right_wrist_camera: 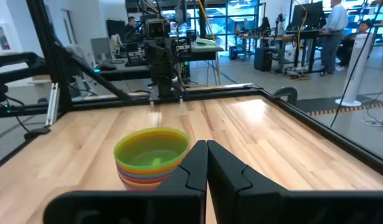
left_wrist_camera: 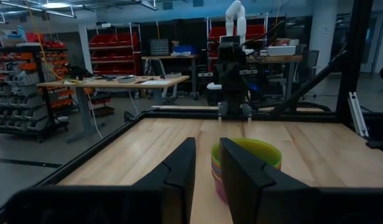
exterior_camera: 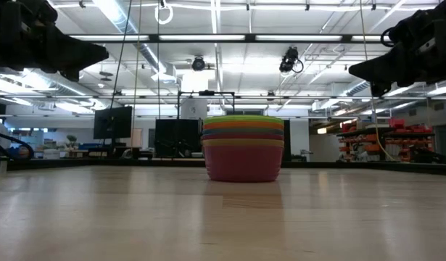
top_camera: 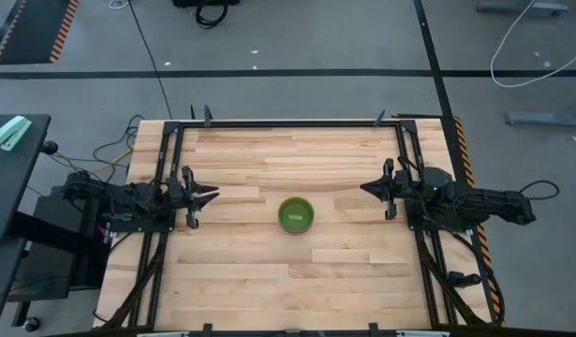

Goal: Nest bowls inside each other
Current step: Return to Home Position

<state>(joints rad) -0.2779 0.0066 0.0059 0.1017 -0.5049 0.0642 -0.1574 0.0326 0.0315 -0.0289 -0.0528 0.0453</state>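
Your left claw (top_camera: pixel 211 196) slightly spread, your right claw (top_camera: pixel 367 188) pressed together, both above the table (top_camera: pixel 269 271), the nested bowls (top_camera: pixel 296 214) midway between them, green uppermost.

no text seems readable in any view

Nested bowls (exterior_camera: pixel 243 148) on the table (exterior_camera: pixel 99 217) — pink lowest, green topmost
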